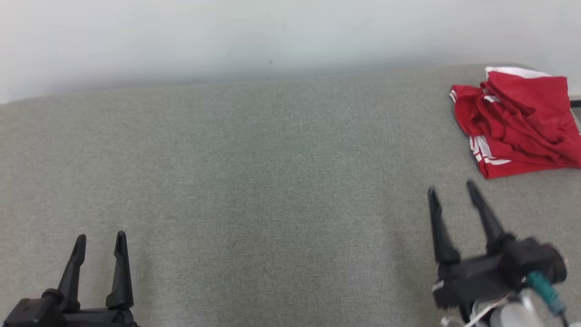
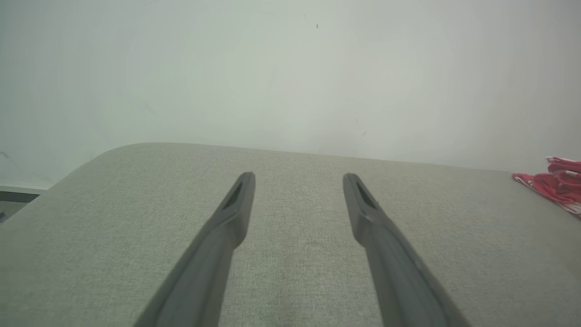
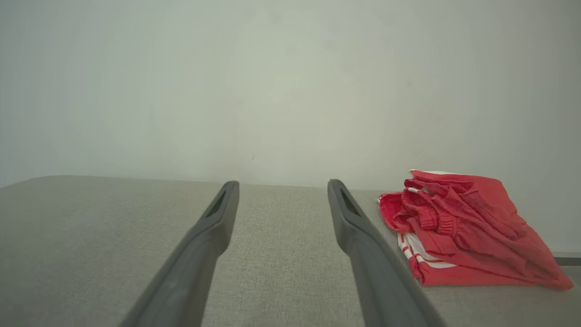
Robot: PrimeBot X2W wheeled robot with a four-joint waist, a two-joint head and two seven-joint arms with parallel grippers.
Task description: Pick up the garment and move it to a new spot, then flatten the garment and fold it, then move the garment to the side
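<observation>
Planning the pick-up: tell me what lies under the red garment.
The red garment lies crumpled on the grey fabric surface, which shows beside it. White-striped trim peeks from its lower folds. Anything directly beneath the pile is covered.

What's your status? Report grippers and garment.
Left gripper open, empty. Right gripper open, empty, short of the garment. It lies crumpled at far right of grey surface. Nothing lies between.

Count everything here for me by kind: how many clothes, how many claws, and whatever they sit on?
Red garment: 1
Claws: 2, the left claw and the right claw, both open
Grey surface: 1
Total: 4
</observation>
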